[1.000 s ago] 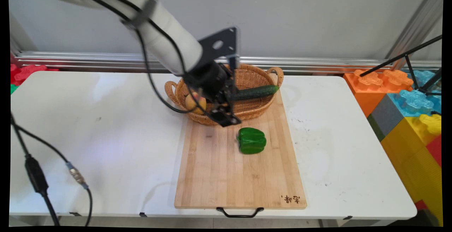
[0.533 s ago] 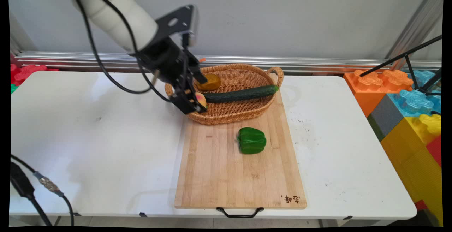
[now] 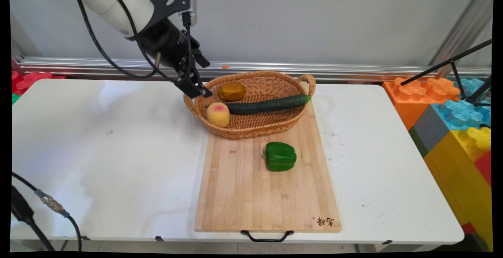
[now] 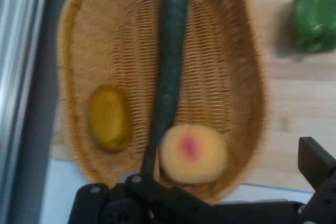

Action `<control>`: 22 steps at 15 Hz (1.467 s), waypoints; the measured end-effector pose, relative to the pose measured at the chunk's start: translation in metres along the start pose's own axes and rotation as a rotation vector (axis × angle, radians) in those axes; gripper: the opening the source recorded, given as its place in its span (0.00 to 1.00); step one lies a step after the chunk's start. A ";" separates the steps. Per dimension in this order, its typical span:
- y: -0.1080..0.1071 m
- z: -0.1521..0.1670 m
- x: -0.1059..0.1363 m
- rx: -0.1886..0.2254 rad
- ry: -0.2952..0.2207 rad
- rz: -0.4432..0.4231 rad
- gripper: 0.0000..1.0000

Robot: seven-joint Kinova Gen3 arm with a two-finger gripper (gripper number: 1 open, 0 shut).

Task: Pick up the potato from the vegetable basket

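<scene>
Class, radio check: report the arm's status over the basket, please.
Black two-finger gripper open, empty, above woven wicker basket's left rim. Yellow-pink peach, long dark-green cucumber, brown potato inside. Green bell pepper on wooden cutting board, apart.

1. A wicker basket sits at the far end of a wooden cutting board on a white table.
2. In the basket lie a cucumber, a peach and a brownish potato.
3. A green pepper rests on the board, near the basket.
4. Coloured toy blocks stand right of the table.
</scene>
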 end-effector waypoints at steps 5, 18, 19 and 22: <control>-0.027 0.014 -0.012 0.055 -0.007 0.016 1.00; -0.070 0.120 -0.029 0.134 -0.060 -0.038 1.00; -0.071 0.131 -0.029 0.136 -0.062 -0.048 1.00; -0.074 0.159 -0.028 0.148 -0.065 -0.076 1.00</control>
